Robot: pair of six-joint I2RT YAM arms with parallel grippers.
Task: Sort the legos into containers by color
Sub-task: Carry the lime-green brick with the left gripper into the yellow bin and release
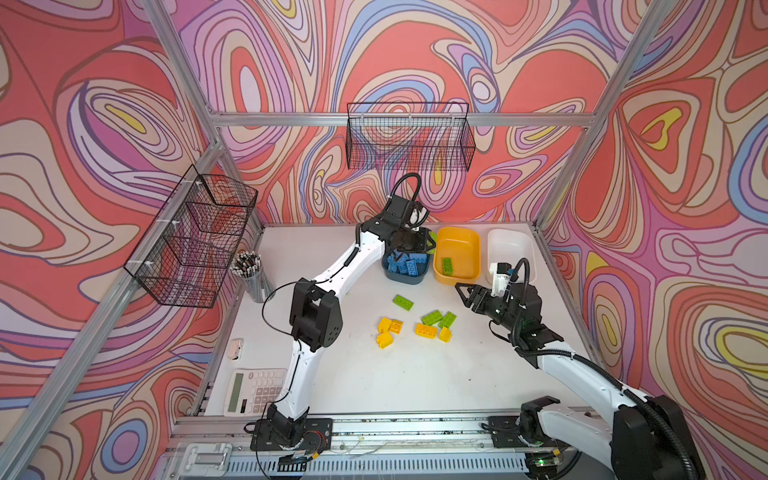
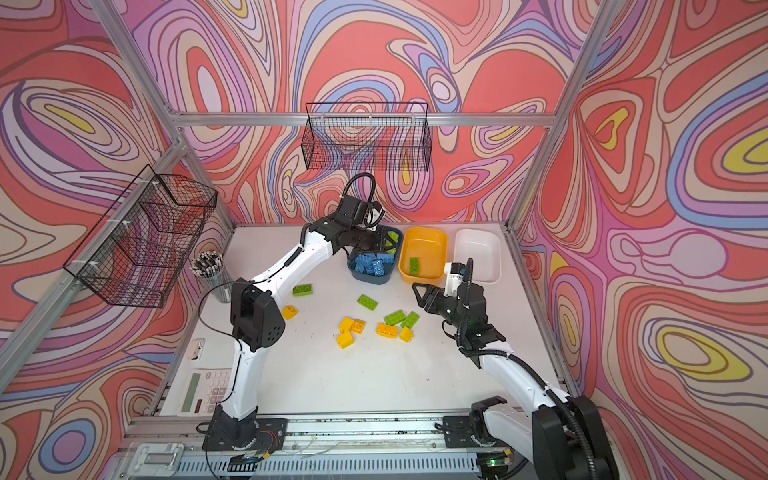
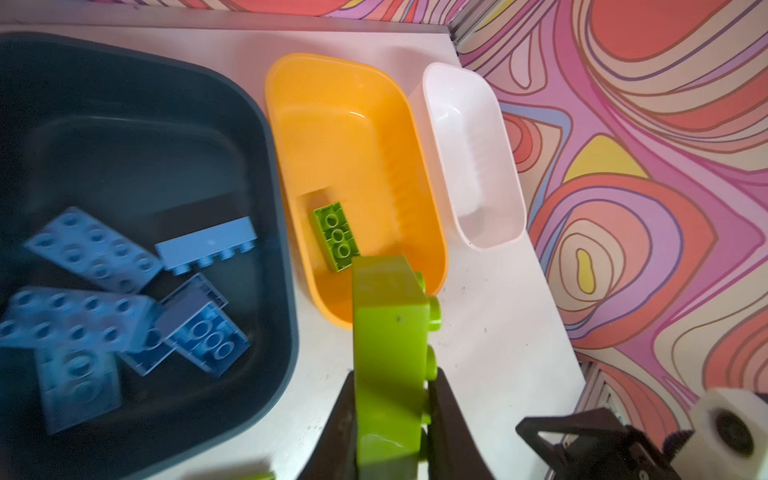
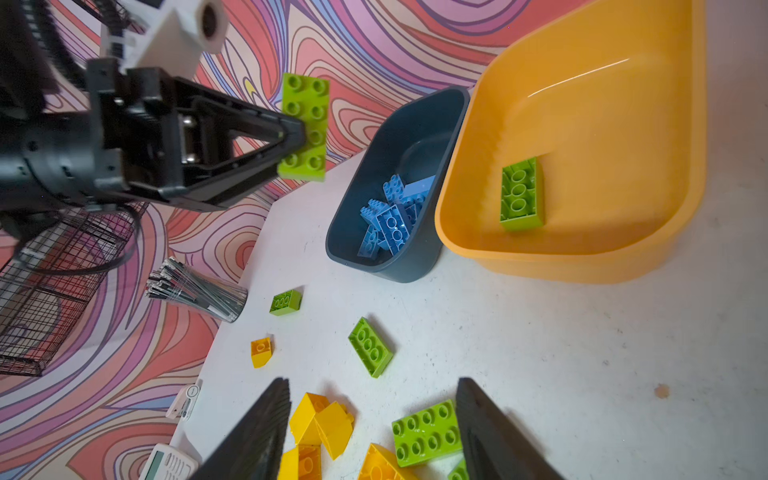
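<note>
As left tool (image 4: 297,134) grips green lego (image 4: 306,96), teal tub (image 4: 409,124) rim sits close.

A lime green brick (image 3: 386,316), on edge, is clamped in the left gripper (image 3: 392,386) above the teal tub (image 3: 124,104) of blue bricks (image 3: 91,249). Loose yellow and green bricks (image 4: 426,432) lie beneath the right gripper (image 4: 372,384).

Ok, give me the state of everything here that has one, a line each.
Left tool: shut on a lime green studded plastic brick, held off the table.
Right tool: open, holding nothing.
Dark teal-blue rounded plastic tub: holds blue bricks.
Yellow-orange plastic tub: holds one green brick.
White plastic tub: empty.
Loose green and yellow bricks: lying on the white table, unsorted.
</note>
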